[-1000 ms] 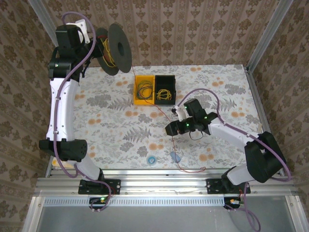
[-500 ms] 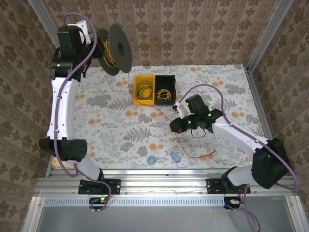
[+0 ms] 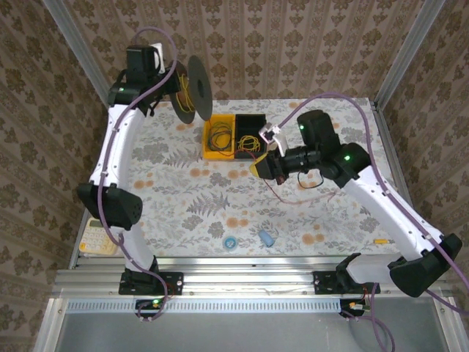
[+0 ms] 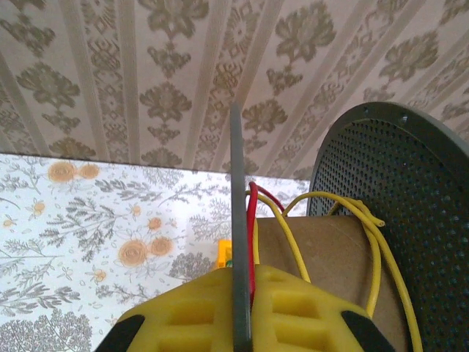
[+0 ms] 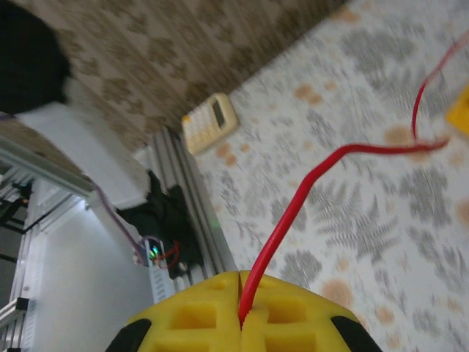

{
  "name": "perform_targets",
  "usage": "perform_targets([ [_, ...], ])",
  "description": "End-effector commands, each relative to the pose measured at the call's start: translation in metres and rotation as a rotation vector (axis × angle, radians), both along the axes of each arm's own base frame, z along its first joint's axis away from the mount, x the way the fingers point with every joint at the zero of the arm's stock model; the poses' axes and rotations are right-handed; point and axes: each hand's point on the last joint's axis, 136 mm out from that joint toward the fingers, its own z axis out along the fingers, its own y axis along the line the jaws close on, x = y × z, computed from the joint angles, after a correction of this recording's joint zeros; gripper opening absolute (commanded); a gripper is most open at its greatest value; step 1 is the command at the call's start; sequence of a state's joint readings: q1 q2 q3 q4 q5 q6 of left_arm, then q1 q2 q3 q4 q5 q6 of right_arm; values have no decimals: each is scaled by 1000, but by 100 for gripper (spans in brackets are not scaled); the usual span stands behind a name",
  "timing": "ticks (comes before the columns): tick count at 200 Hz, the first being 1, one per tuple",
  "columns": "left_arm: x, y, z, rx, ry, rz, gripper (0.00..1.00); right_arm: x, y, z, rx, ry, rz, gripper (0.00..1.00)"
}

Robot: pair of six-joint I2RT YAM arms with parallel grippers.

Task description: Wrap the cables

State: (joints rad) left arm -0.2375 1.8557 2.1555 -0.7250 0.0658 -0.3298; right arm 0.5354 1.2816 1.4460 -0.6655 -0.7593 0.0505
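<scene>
A: L claw?
B: Clamped on spool flange, thin grey edge nipped btw yellow pads. Spool up off table, far-left corner.
A: R claw?
B: Closed on wire, pinched in pad seam. Mid-table, just beside bin.
A: Wire where?
B: One end at spool core w/ yellow strands. Slack drooping below R claw, looping over table. Run btw spool & claw hard to trace from above.
A: So, how to wrap well?
B: Prob. tension first: pull R away till slack gone, no jerk. Thin stuff, could slip from pads or snap. Then feed btw flanges, square to core, not over rim. Turn spool slow or circle R round it, turns laid side by side. Watch bin edge & green coils, snag risk. Regrip further down wire once short.
</scene>
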Motion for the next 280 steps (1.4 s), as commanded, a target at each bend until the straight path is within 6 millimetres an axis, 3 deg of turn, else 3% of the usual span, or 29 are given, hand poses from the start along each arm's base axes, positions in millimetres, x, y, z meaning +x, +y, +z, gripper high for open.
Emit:
perform_targets([
  [1, -5, -13, 40, 40, -112, -31, 0, -28, 6, 62, 120, -182, 171, 0],
  [24, -9, -29, 34, 104, -89, -70, 0, -27, 10, 102, 192, -308, 209, 0],
  [50, -18, -46, 27, 150, -74, -121, 0, -15, 16, 133, 230, -386, 220, 0],
  [74, -34, -66, 15, 226, -36, -205, 0, 20, 24, 140, 234, -405, 179, 0],
  [90, -47, -73, 1, 291, 4, -249, 0, 41, 21, 160, 262, -464, 144, 0],
  [114, -63, -69, -13, 351, 37, -274, 0, 73, 9, 188, 292, -536, 73, 0],
  [117, -70, -80, -14, 355, 35, -301, 0, 77, 8, 191, 296, -543, 64, 0],
  [134, -85, -84, -19, 370, 39, -343, 0, 102, -2, 207, 311, -577, 11, 0],
  [169, -114, -92, -26, 376, 48, -451, 0, 160, -22, 218, 319, -576, -97, 0],
  [192, -131, -96, -24, 370, 36, -510, 0, 202, -40, 211, 319, -561, -180, 0],
  [215, -149, -98, -19, 360, 20, -572, 0, 244, -63, 190, 291, -534, -274, 0],
  [248, -180, -111, -10, 319, -11, -731, 0, 298, -95, 146, 254, -453, -375, 0],
  [280, -210, -127, 11, 229, -74, -876, 0, 334, -119, 99, 214, -354, -431, 0],
])
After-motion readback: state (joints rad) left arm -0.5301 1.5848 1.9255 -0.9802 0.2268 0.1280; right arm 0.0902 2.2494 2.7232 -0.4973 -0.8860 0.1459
